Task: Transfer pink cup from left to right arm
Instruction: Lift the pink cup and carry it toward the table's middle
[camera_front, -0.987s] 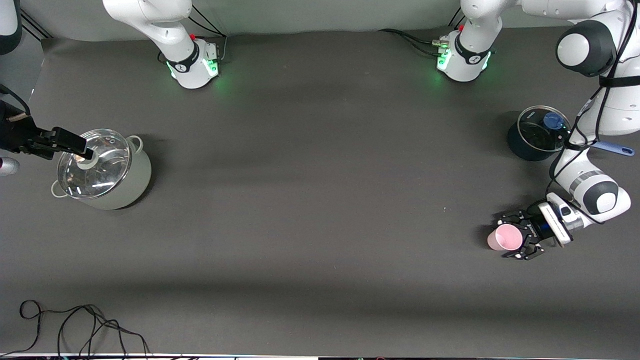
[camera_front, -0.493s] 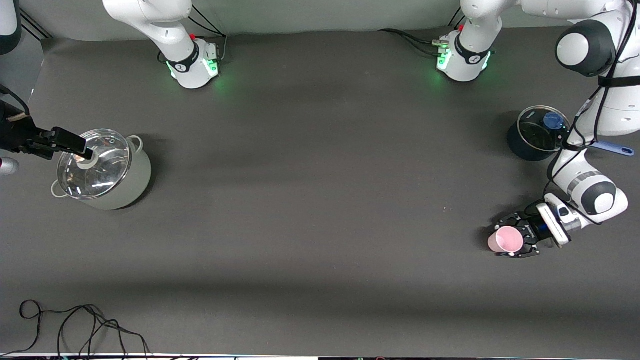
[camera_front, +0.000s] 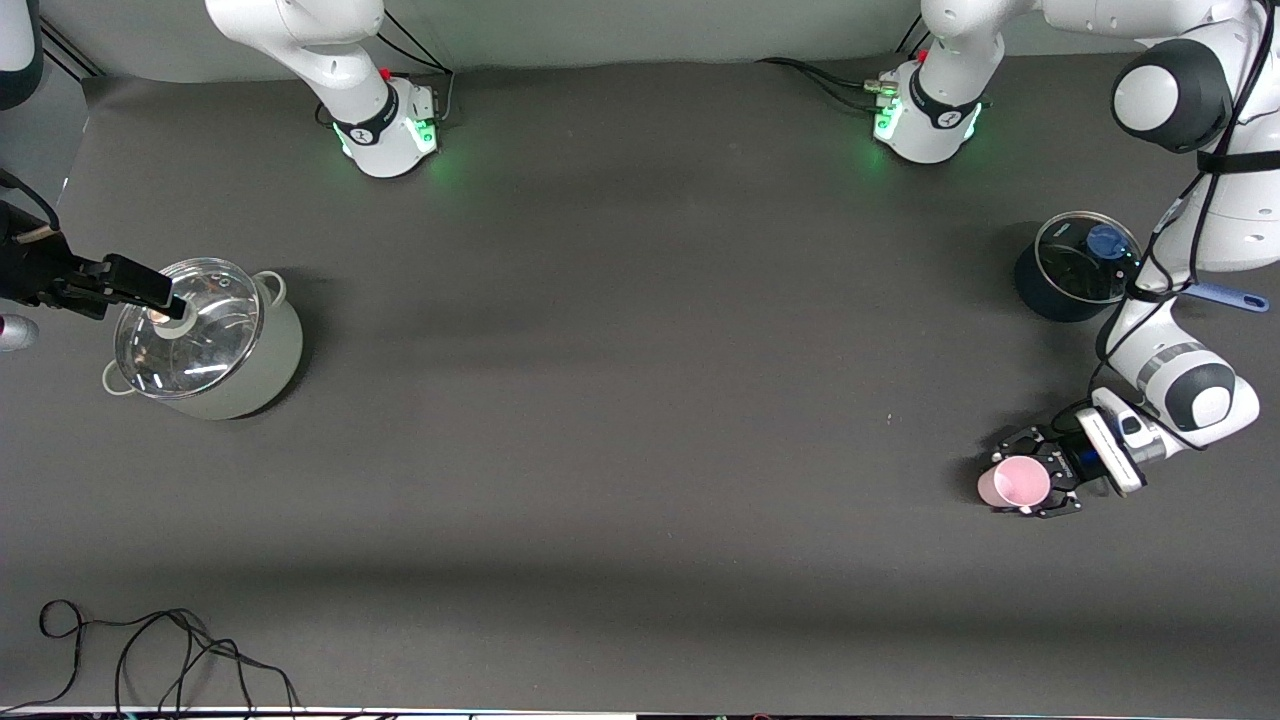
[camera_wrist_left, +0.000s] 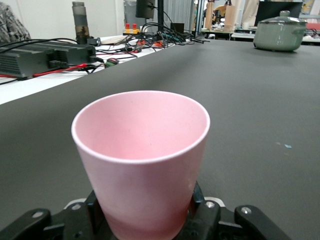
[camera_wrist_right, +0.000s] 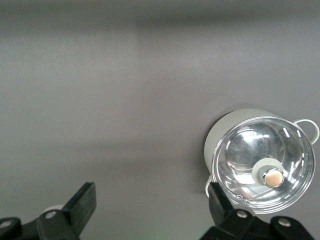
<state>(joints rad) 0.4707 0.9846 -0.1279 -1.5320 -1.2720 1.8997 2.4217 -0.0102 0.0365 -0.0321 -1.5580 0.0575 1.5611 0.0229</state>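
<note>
The pink cup (camera_front: 1020, 482) is upright, close to the table at the left arm's end, nearer the front camera than the dark pot. My left gripper (camera_front: 1008, 484), a black claw-like linkage, is shut on the cup's lower body from both sides. I cannot tell whether the cup rests on the table. In the left wrist view the cup (camera_wrist_left: 142, 150) fills the middle, with the gripper (camera_wrist_left: 145, 220) clasping its base. My right gripper (camera_front: 150, 290) hangs over the grey pot's lid at the right arm's end; in the right wrist view it (camera_wrist_right: 150, 205) is wide open and empty.
A grey pot with a glass lid (camera_front: 215, 345) stands at the right arm's end; it also shows in the right wrist view (camera_wrist_right: 263, 160). A dark pot with a glass lid (camera_front: 1075, 265) and a blue handle (camera_front: 1225, 295) stand near the left arm. A black cable (camera_front: 150, 650) lies at the front edge.
The left gripper's fingers have closed in on the pink cup, which has shifted slightly. The right arm has not moved.
</note>
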